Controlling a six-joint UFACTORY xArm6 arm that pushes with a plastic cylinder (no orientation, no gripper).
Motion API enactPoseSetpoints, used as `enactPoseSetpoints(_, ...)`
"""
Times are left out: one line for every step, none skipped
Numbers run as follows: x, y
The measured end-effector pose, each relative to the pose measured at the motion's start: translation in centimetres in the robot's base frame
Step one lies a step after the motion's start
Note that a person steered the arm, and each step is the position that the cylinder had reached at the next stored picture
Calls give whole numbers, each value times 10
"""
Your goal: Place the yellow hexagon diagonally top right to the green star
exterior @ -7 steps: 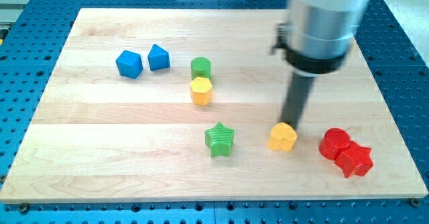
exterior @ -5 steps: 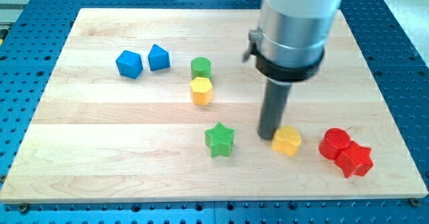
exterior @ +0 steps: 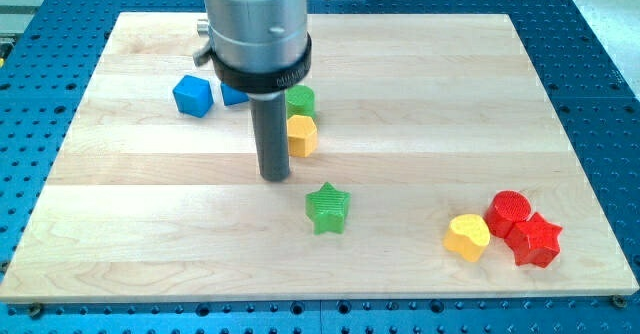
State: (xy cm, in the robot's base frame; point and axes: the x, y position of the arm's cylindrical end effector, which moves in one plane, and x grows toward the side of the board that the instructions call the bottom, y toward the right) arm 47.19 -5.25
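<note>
The yellow hexagon [exterior: 302, 134] sits near the board's middle, just below a green cylinder [exterior: 300, 100]. The green star [exterior: 327, 208] lies below and slightly right of the hexagon. My tip [exterior: 274, 177] rests on the board just left of and below the yellow hexagon, close to its left side, and up-left of the green star. The rod and its wide metal housing hide part of a blue block behind them.
A blue cube [exterior: 192, 95] sits at the upper left, with a second blue block [exterior: 231, 94] partly hidden by the rod housing. A yellow heart [exterior: 467, 237] lies at the lower right, close beside a red cylinder [exterior: 508, 210] and a red star [exterior: 533, 240].
My tip has swept from beside the yellow heart leftward to beside the yellow hexagon. The yellow heart was pushed down and right, toward the red blocks.
</note>
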Motion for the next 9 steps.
enactPoseSetpoints(-50,0)
enactPoseSetpoints(-51,60)
enactPoseSetpoints(-28,181)
enactPoseSetpoints(-25,161)
enactPoseSetpoints(-49,99)
enactPoseSetpoints(-8,47)
enactPoseSetpoints(34,99)
enactPoseSetpoints(55,171)
enactPoseSetpoints(44,126)
